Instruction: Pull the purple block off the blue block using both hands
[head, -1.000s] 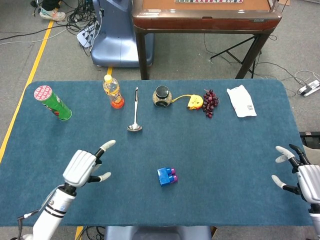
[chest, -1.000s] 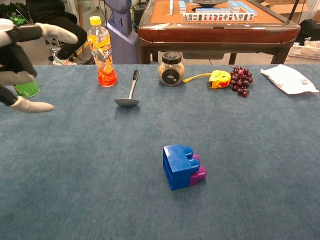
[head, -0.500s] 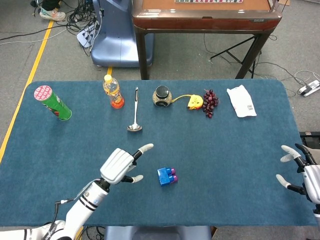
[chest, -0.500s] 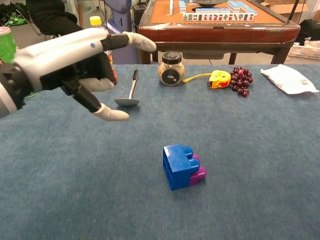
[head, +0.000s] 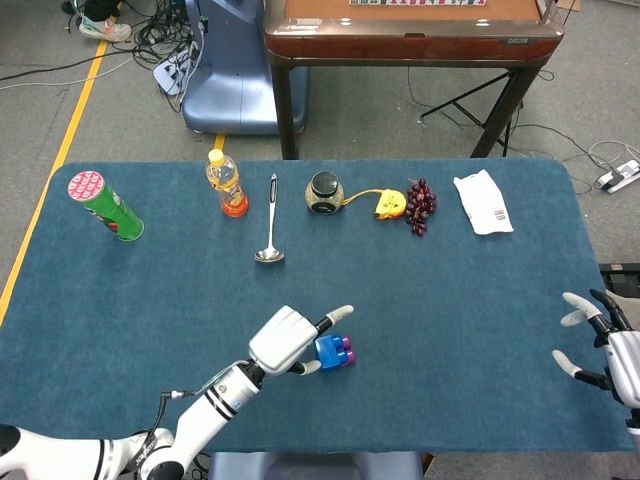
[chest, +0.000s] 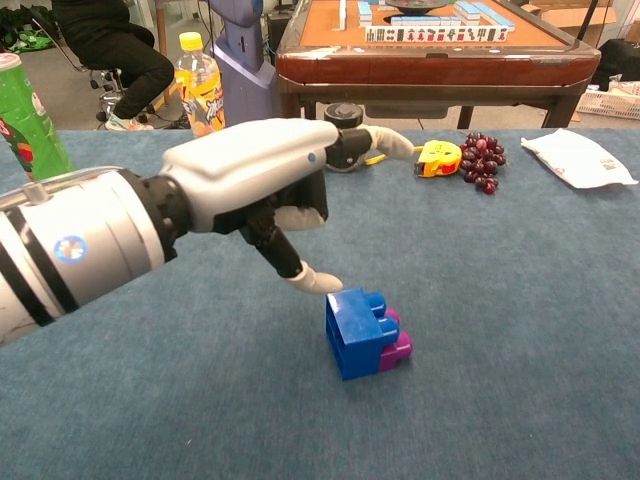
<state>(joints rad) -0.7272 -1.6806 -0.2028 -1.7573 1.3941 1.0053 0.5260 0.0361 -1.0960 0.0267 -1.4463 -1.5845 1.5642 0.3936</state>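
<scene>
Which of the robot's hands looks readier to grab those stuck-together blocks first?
The left hand. It hangs open right beside the blue block, while the right hand sits at the table's right edge, well away from the purple block.

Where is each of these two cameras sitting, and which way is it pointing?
Head view: sits high, looks steeply down on the whole blue table; shows the left hand beside the blue block and the right hand at the table's right edge.
Chest view: sits low, looks forward across the table toward a wooden table behind; the left hand fills the foreground, the right hand is out of frame.
Both share the left hand, the blue block with the purple block, and the back row of items.
</scene>
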